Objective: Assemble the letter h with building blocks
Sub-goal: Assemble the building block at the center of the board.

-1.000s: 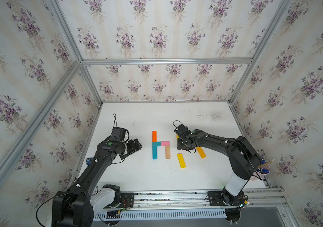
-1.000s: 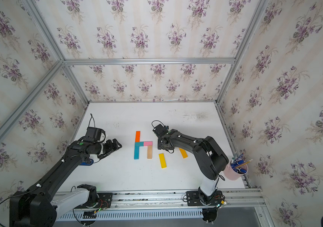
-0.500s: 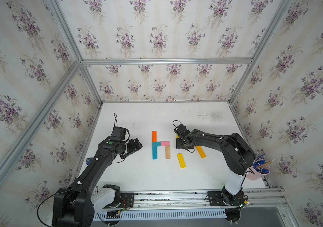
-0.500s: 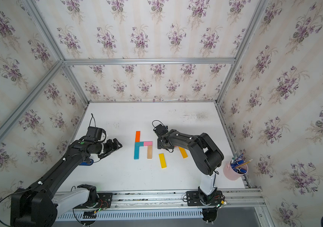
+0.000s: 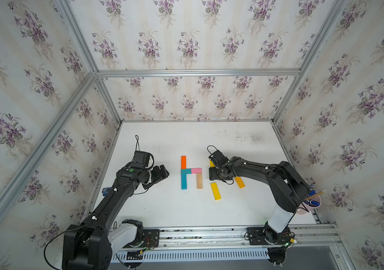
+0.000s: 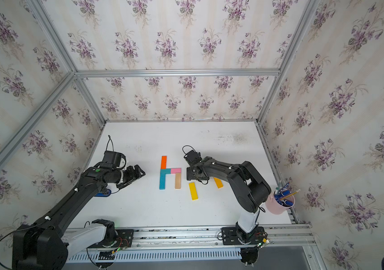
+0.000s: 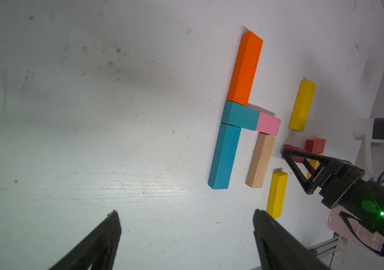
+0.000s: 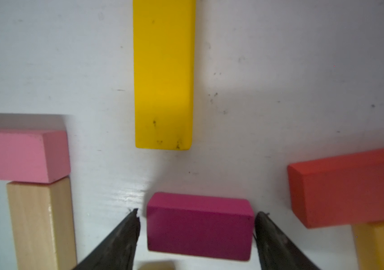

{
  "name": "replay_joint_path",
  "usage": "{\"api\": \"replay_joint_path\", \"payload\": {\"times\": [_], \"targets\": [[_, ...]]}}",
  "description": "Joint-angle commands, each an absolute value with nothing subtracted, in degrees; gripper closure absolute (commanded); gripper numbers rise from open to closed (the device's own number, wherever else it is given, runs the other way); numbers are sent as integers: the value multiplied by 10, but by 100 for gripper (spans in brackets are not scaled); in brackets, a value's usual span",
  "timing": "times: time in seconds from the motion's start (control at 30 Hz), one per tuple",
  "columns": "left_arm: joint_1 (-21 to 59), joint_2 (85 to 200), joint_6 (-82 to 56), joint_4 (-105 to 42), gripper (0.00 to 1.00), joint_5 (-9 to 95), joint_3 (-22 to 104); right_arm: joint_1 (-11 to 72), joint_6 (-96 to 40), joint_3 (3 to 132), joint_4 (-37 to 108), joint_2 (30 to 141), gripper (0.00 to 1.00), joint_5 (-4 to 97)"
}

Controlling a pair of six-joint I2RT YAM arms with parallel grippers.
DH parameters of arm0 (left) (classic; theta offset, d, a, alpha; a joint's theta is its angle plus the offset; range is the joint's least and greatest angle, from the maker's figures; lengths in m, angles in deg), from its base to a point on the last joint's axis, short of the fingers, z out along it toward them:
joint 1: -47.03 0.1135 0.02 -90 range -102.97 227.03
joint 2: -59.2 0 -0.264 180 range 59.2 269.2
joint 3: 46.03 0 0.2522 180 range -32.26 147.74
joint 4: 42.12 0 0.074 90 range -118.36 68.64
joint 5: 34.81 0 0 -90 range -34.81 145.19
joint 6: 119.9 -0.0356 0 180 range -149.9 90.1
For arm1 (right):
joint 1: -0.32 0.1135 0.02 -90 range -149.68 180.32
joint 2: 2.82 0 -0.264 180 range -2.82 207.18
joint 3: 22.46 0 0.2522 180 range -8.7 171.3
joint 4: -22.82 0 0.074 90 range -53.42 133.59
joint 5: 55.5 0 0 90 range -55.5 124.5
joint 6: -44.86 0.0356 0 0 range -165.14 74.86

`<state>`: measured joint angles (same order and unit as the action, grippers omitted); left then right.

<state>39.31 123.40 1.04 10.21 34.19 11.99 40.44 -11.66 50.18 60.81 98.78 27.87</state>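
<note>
Table: white tabletop (image 5: pixel 163 210).
Left gripper (image 7: pixel 185 212): spread wide, empty.
Right gripper (image 8: pixel 198 212): parted, nothing clamped.
Letter: long orange wooden bar (image 5: pixel 183 162), long teal bar (image 5: pixel 183 182), short teal bar (image 5: pixel 186 171), pink block (image 5: pixel 196 170) and plain wooden bar (image 5: pixel 199 181), touching, mid-table.
Loose piece: short magenta wooden block (image 8: pixel 198 231) between the right jaws, gap on one side.

Bright, even light; soft shadows; blurred wrist close-ups.

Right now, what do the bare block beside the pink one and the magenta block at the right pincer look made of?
The bare block: likely unpainted light wood; faint lengthwise grain, slight sheen along one edge. The magenta block: opaque matte paint hides any grain; probably wood too, but that is a guess.
</note>
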Motion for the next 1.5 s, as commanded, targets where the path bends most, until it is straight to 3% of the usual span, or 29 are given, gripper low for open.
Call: {"api": "replay_joint_path", "payload": {"times": [0.0,0.17,0.37,1.03,1.27,1.47], "targets": [[394,1234,7,98,9,343,119,405,-108,506,617,995,32,274],[394,1237,7,98,9,342,122,405,-108,523,627,1009,56,265],[394,1237,5,100,9,343,126,405,-110,545,638,1032,57,253],[394,1241,5,100,9,342,129,393,-119,547,643,1034,52,242],[394,1241,5,100,9,342,127,390,-120,549,640,1040,35,247],[394,1240,4,98,9,341,126,391,-122,543,635,1034,32,258]]}}
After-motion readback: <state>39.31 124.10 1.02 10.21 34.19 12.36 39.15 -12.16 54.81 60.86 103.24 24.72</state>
